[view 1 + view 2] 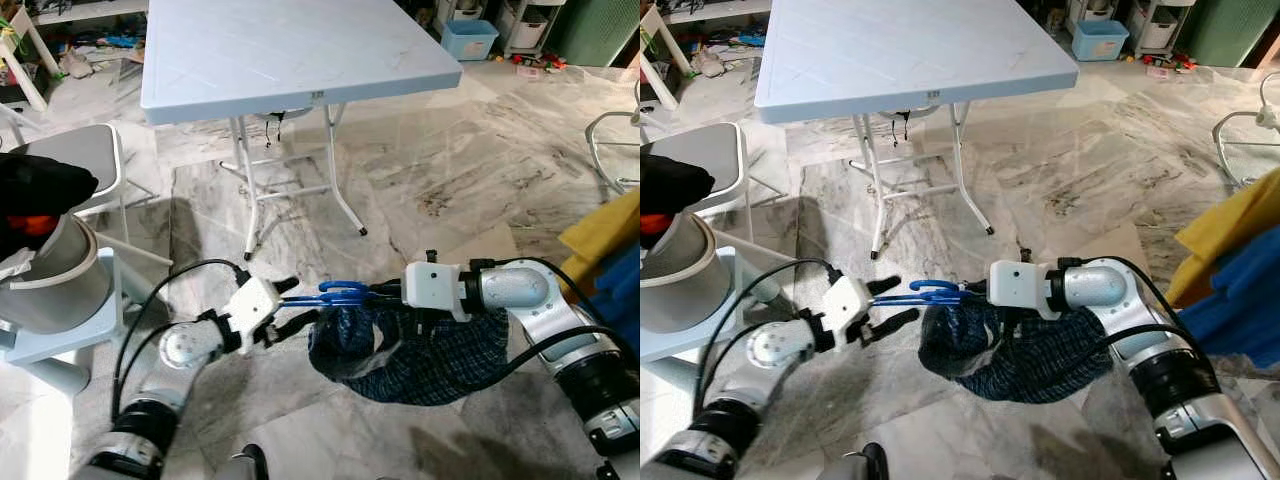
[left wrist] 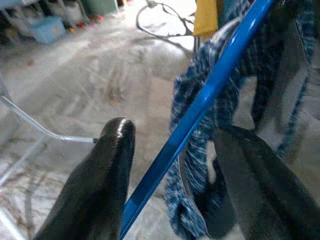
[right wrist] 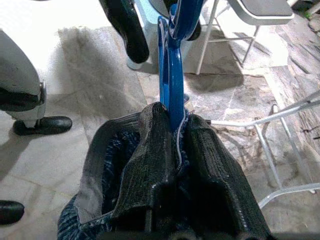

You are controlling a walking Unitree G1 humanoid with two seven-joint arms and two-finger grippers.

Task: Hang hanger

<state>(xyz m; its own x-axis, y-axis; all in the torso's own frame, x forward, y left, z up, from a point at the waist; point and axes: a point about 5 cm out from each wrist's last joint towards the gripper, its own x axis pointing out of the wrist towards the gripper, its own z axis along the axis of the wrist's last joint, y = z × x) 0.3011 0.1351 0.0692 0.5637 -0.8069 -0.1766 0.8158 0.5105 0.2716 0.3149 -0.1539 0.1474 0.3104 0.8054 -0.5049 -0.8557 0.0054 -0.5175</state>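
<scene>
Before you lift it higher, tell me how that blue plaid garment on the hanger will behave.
The plaid garment probably stays floppy: it sags in folds below the blue hanger. It may swing or slip, since the right pincer pinches hanger and cloth together.

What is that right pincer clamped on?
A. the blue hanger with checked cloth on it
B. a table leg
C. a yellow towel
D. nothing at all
A: the right pincer is shut on the blue hanger, with the dark checked cloth draped below.

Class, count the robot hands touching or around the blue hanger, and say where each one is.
2. The right hand is clamped on the blue hanger where the checked garment hangs; the left hand has open fingers on either side of the hanger's other end.
</scene>
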